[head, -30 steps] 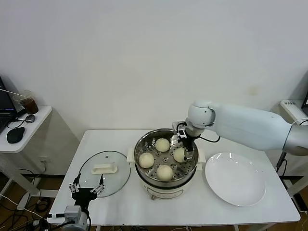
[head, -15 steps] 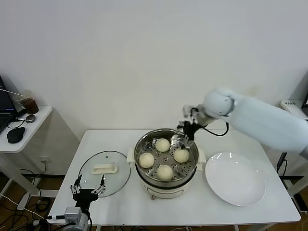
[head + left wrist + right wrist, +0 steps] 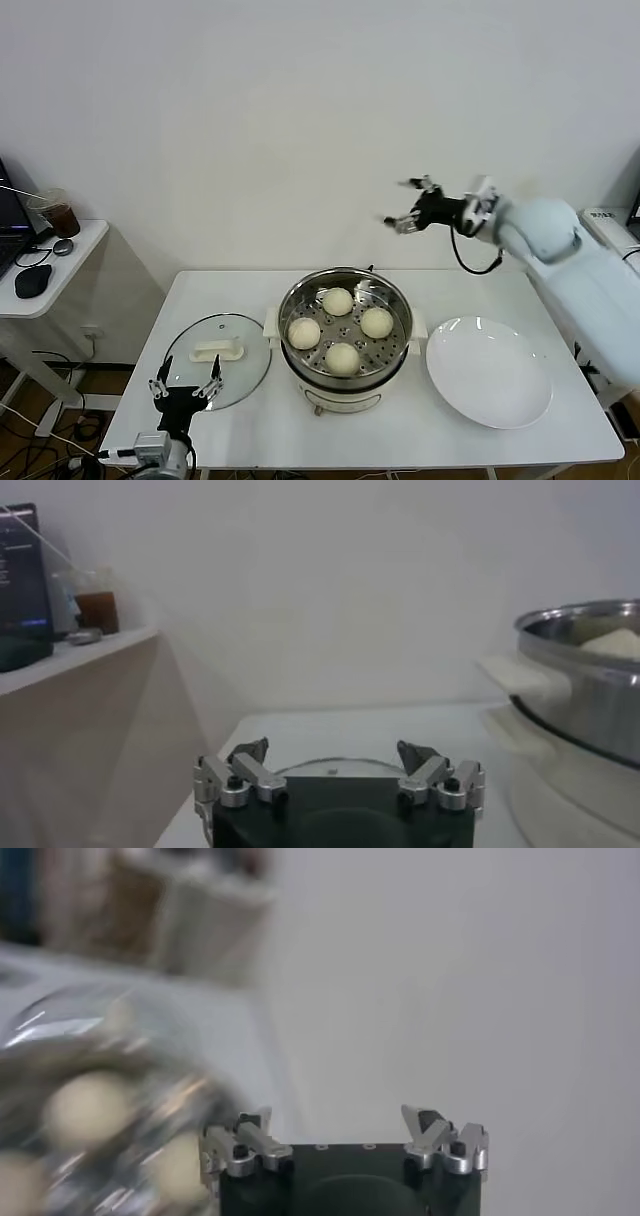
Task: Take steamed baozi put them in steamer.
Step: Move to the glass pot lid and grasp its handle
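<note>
Right gripper (image 3: 408,208) hung in the air in the upper right of the head view, well above the far rim of the steamer (image 3: 385,361), its fingers spread wide with nothing between them. Its white arm ran back from it toward the right edge of the frame. In its own wrist camera the two finger sets (image 3: 442,1140) stood far apart against the bare wall, with the blurred steel pot and pale buns at one side.

Left gripper (image 3: 184,390) sat low in the lower left of the head view, at the near edge of the table (image 3: 240,425), just in front of the glass lid (image 3: 205,375). Its fingers were also spread wide and held nothing; from its wrist camera the fingers (image 3: 240,776) framed the lid's edge, with the steamer's wall showing off to the side.

All four steamed baozi (image 3: 342,357) lay on the perforated tray inside the steamer, in the middle of the frame: one at the back (image 3: 337,300), one to the left (image 3: 304,332), one to the right (image 3: 376,322) and one nearest the front. They sat apart from each other. To the right of the steamer a white plate (image 3: 489,375) rested on the table, just beside the steamer's side handle. At the far left edge of the frame stood a small side table (image 3: 55,275) carrying a cup of dark drink (image 3: 58,213) and a black mouse (image 3: 32,280).
</note>
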`<action>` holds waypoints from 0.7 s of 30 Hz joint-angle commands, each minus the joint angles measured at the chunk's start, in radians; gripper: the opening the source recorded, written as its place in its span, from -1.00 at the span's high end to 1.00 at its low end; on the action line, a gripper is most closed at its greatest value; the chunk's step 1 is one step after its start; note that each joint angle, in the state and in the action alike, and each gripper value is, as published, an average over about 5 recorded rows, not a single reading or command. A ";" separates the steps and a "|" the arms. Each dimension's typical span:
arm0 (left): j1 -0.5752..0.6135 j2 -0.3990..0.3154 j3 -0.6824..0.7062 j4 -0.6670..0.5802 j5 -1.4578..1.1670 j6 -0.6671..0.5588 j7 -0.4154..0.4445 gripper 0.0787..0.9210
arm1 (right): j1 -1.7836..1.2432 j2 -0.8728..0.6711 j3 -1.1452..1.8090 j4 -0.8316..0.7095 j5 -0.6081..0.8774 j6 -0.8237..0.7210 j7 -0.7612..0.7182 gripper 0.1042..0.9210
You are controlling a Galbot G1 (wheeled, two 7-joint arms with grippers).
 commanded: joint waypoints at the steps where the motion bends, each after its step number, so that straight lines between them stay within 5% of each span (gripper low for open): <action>1: -0.043 0.026 -0.012 0.028 0.104 -0.050 -0.001 -0.77 | -0.716 0.281 0.824 0.145 0.041 0.117 0.429 -0.76; 6: -0.110 0.073 -0.033 0.096 0.305 -0.087 -0.010 -0.77 | -0.878 0.425 0.937 0.210 0.028 0.150 0.444 -0.76; 11: -0.195 0.146 -0.044 0.220 0.806 -0.201 -0.067 -0.77 | -1.013 0.486 0.941 0.231 -0.034 0.189 0.452 -0.76; 18: -0.201 0.318 0.068 0.408 1.255 -0.242 -0.315 -0.77 | -1.057 0.506 0.916 0.215 -0.059 0.223 0.460 -0.76; 21: -0.196 0.373 0.102 0.444 1.340 -0.202 -0.310 -0.77 | -1.053 0.510 0.907 0.215 -0.059 0.224 0.458 -0.76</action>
